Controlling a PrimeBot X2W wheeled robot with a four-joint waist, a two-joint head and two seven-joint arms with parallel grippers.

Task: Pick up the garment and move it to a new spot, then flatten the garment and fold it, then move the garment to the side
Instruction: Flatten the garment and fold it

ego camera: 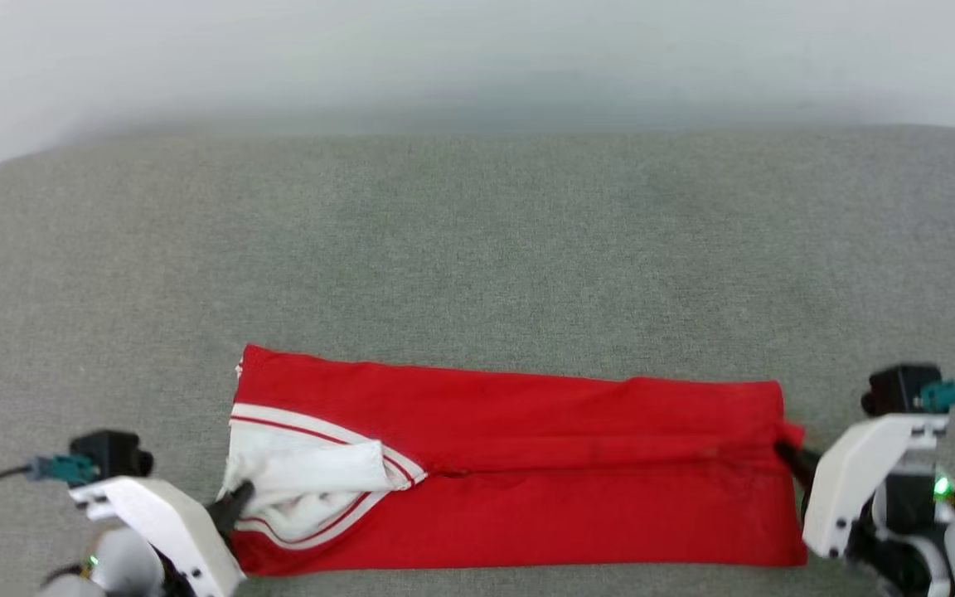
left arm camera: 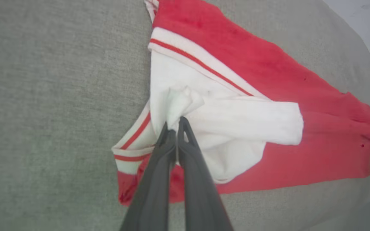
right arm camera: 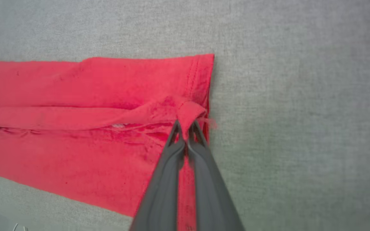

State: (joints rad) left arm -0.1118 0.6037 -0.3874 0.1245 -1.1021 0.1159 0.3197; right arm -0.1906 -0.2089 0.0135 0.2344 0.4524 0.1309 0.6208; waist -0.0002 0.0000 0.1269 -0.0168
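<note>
Grey fabric-covered surface (ego camera: 477, 249), far corners rounded; a folded red-and-white jersey garment (ego camera: 544, 414) is laid along its near edge.

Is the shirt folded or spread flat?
Folded: the shirt lies as a narrow band, its long sides turned in toward the middle, with a white sleeve on top.

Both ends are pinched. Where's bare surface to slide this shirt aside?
The widest bare patch is the grey surface beyond the garment, up to its far edge. Smaller bare patches lie outside the left gripper and right gripper. The near edge is crowded by the garment and both grippers.
</note>
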